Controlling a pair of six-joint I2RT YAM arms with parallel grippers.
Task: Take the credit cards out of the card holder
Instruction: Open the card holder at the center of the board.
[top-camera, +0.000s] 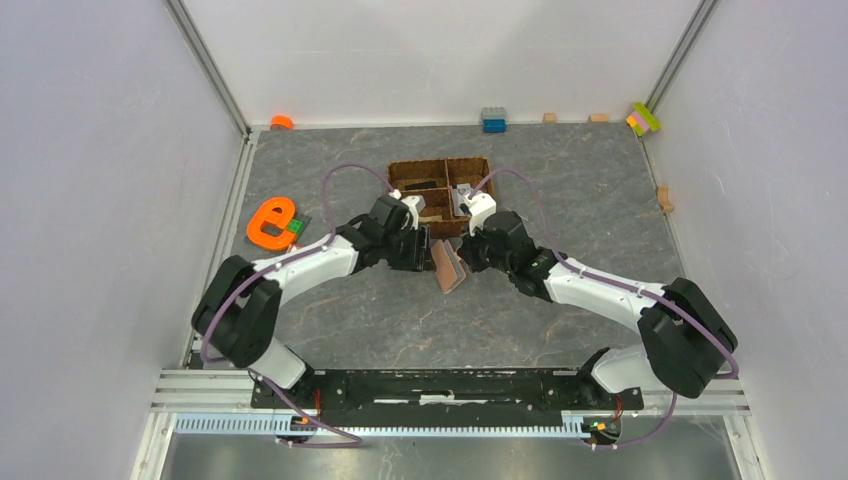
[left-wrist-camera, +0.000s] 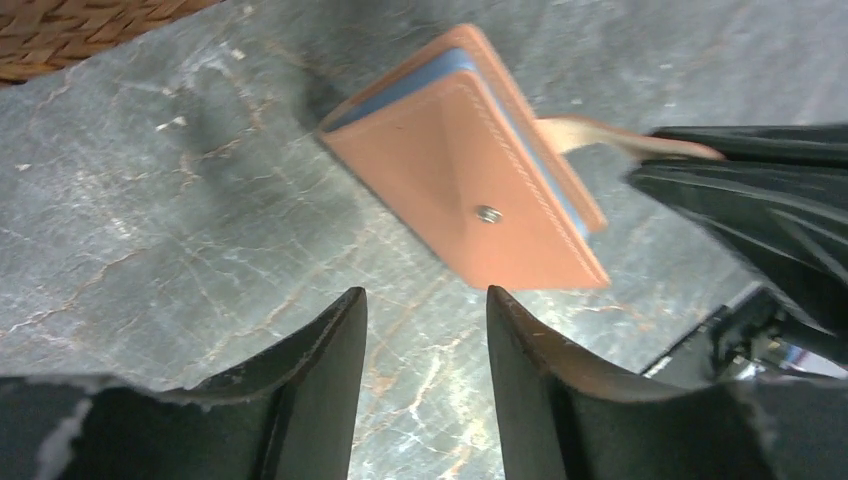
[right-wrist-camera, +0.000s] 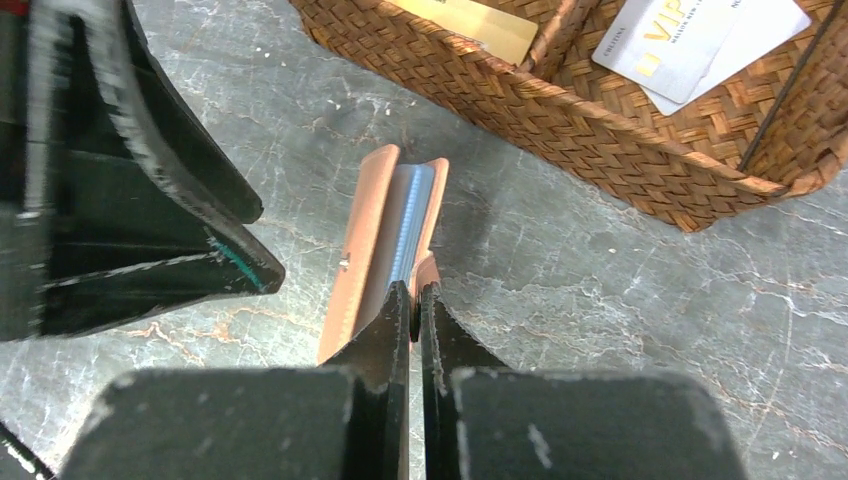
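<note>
Right pincer (right-wrist-camera: 413, 295) clamping salmon-pink leather folding wallet (right-wrist-camera: 372, 250) just beside brown woven basket (right-wrist-camera: 560, 110); I'm seeing left pincer (left-wrist-camera: 425, 296) hovering, fingers apart.

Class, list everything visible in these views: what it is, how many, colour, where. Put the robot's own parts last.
card holder: one, salmon-pink, in front of the basket, between both grippers
blue card: one, blue, edge showing inside the card holder
gold card: one, gold, in a basket compartment
white cards: two, white, overlapping in the neighbouring compartment
basket: one, brown woven, mid-table
letter e: one, orange, table's left side
small blocks: several, mixed colours, along the far and right edges
table: one, grey marbled
left gripper: one, black, open beside the card holder
right gripper: one, black, shut on the card holder's tab
</note>
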